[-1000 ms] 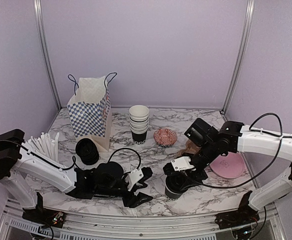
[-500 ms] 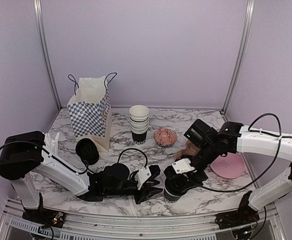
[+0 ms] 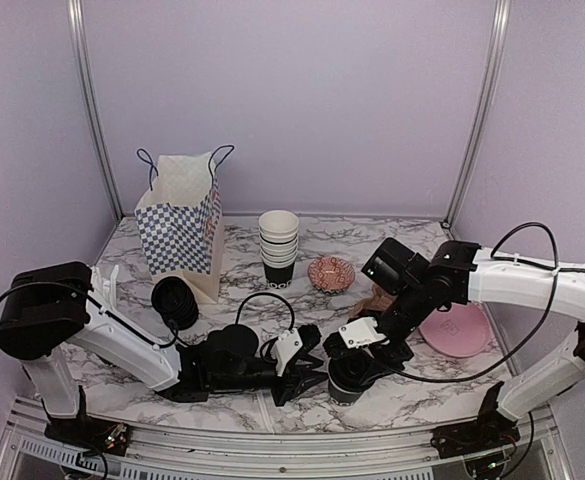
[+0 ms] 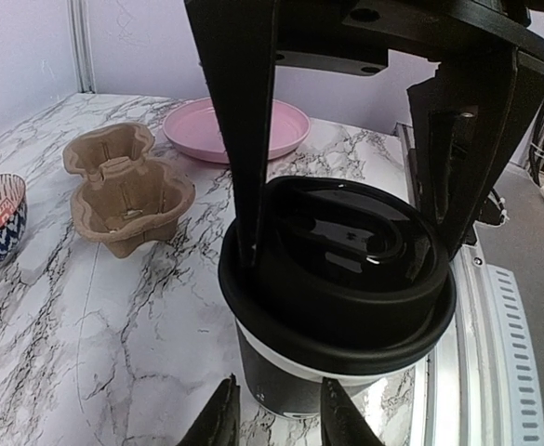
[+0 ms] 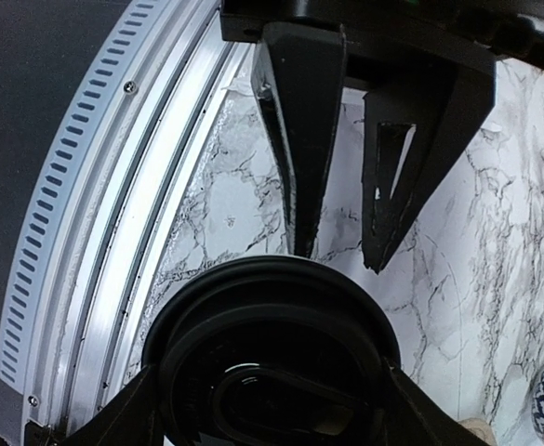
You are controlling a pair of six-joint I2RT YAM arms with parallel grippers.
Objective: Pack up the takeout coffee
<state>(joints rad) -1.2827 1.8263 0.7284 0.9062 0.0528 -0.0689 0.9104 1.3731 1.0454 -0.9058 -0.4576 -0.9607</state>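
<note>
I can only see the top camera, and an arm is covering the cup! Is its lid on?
Observer: Yes, the left wrist camera shows the black lid sitting on the takeout coffee.
Operator: Is anything holding it?
Observer: The right gripper has a finger against each side of the lid.
Operator: And the other one?
Observer: The left gripper points at its base, jaws slightly apart, nothing between them.

High rear camera overlooks the table (image 3: pixel 240 262); both wrist cameras closely share the cup (image 4: pixel 338 269).
</note>
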